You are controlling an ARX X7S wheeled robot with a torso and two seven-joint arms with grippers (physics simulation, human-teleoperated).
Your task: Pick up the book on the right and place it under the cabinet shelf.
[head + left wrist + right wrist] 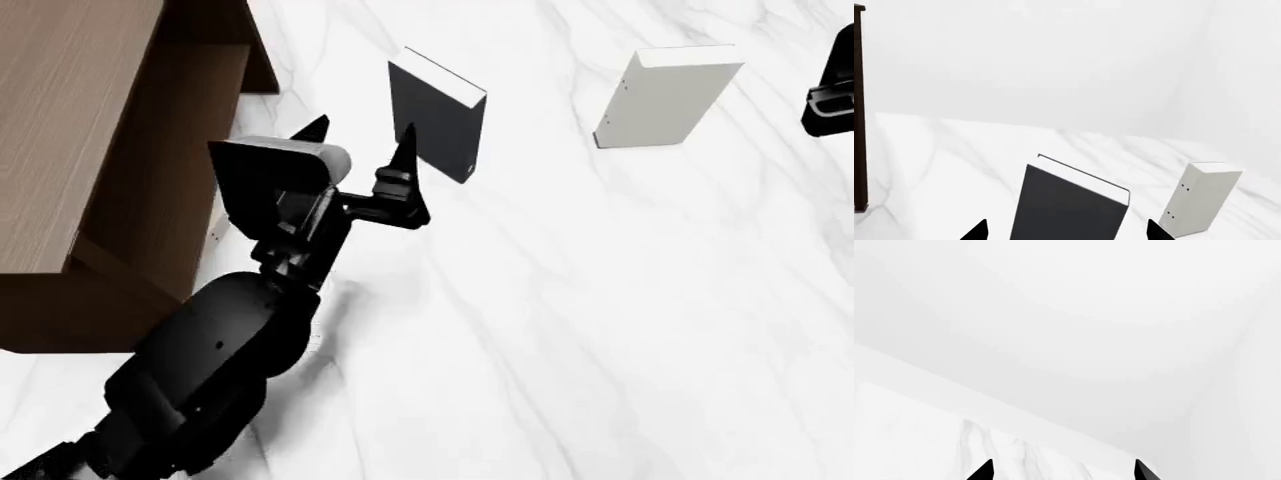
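Observation:
The book (pixel 663 95) is off-white and stands upright on the white marble surface at the right; the left wrist view shows the book (pixel 1199 197) beside a black book (pixel 1067 205). The dark brown cabinet shelf (pixel 67 130) fills the left side, and its edge (pixel 859 110) shows in the left wrist view. My left gripper (pixel 363 128) is open, just short of the black book (pixel 435 120), well left of the off-white book. In its own view the left gripper (pixel 1066 227) frames the black book. My right gripper (pixel 1062 467) is open and empty, facing bare marble and wall.
The marble surface (pixel 601 320) stretches wide between the books and me. Part of my right arm (pixel 830 100) shows at the right edge, close to the off-white book. A white wall rises behind the surface.

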